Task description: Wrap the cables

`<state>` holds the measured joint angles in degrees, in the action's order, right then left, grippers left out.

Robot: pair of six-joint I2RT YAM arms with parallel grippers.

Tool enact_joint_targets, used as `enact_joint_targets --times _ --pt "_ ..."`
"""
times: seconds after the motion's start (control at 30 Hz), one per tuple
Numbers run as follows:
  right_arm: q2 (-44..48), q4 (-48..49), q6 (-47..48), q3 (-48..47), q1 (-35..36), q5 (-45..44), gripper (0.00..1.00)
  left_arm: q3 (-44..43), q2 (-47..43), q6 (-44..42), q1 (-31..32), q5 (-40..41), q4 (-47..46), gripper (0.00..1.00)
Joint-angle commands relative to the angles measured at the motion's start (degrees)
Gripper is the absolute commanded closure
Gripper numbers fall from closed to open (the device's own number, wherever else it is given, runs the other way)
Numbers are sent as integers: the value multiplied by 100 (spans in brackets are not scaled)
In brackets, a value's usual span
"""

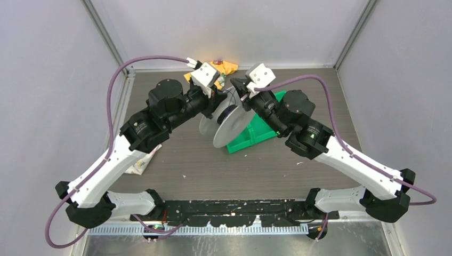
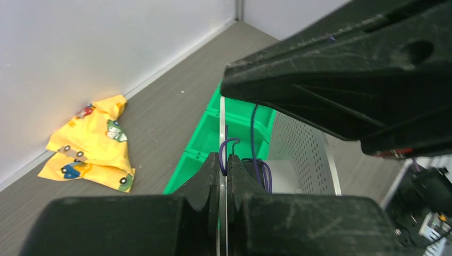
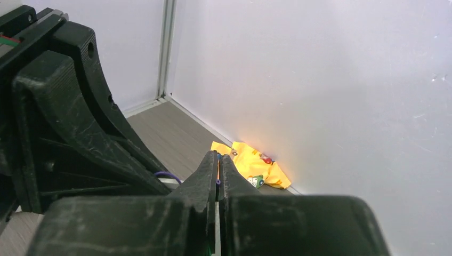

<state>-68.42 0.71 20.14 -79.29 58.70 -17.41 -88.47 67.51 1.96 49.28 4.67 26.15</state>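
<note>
The left gripper [image 2: 224,158] pinches the spool [image 2: 305,154] rim, the right gripper [image 3: 217,161] is squeezed together, over the gray table [image 1: 213,170], with the cables [image 2: 255,133] half hidden.

Crumpled yellow printed cloth [image 2: 90,144]; green compartmented bin [image 1: 253,133] nearby.

Bright even light, soft shadows, wrist views' near foregrounds blurred

The top external camera looks down from above and behind the arm bases over the whole desk [image 1: 213,170], with the yellow cloth [image 1: 228,66] at its far edge. The left wrist camera sits tight behind the left claw [image 2: 224,160], looking past the pale spool [image 2: 306,154], with the cloth off to the left. The right wrist camera, equally close behind the right claw [image 3: 217,160], sees the cloth straight ahead, so all three views share it.
</note>
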Motion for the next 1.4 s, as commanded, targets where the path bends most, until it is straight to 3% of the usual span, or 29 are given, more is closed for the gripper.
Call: enact_joint_targets --times 0.0,0.27,0.6,0.97,1.13,1.2,1.37 --pt "179 -230 -349 -87 -59 186 100 -459 -126 -333 21 -691 -45 100" --pt "213 -362 -474 74 -225 202 100 -439 -247 -479 21 -926 -80 100" --pt "390 -184 -771 445 -465 3 100 -367 -426 -389 -1 -614 -134 100" --pt "524 -206 -957 565 -511 -162 100 -625 -344 161 -234 -526 117 100" --pt "581 -320 -881 632 -509 146 100 -653 -262 302 -344 -903 167 100" --pt "661 -448 -812 667 -517 433 100 -940 -89 428 -492 -1223 597 100" --pt "1046 -701 -770 938 -590 1035 100 -1802 595 684 -1090 -2758 1638 100"
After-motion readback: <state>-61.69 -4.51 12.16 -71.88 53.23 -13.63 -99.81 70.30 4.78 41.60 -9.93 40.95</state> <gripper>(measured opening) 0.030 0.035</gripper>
